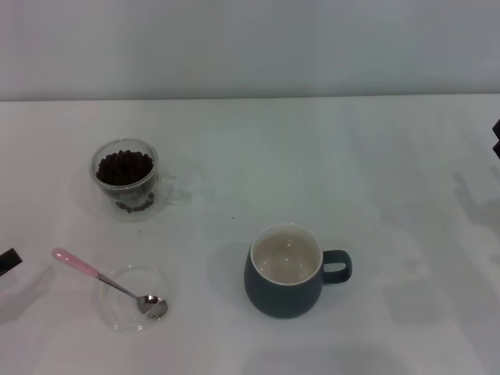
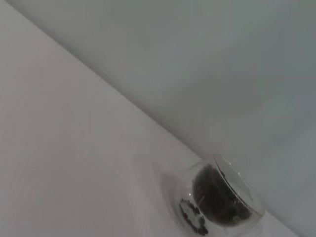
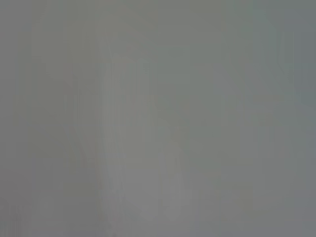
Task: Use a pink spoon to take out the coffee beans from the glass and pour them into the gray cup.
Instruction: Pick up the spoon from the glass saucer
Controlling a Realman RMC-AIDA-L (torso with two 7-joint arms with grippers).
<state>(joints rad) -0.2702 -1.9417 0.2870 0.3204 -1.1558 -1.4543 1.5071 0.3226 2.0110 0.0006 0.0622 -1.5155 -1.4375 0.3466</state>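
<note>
Left gripper [image 1: 8, 261] barely in view at table's left edge, near spoon handle; jaw state impossible to tell. Right gripper [image 1: 496, 137] a dark sliver at far right edge, likewise unreadable. Spoon [image 1: 105, 282] lying bowl-down in clear dish [image 1: 133, 299], pink handle propped over rim. Glass [image 1: 126, 177] behind, full of beans [image 1: 123, 167]. Cup [image 1: 287, 271] well right, apparently empty.

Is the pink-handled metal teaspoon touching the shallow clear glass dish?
Touching. In the head view the pink-handled metal teaspoon lies with its shiny bowl inside the shallow clear glass dish, neck crossing the rim, handle sticking out.
</note>
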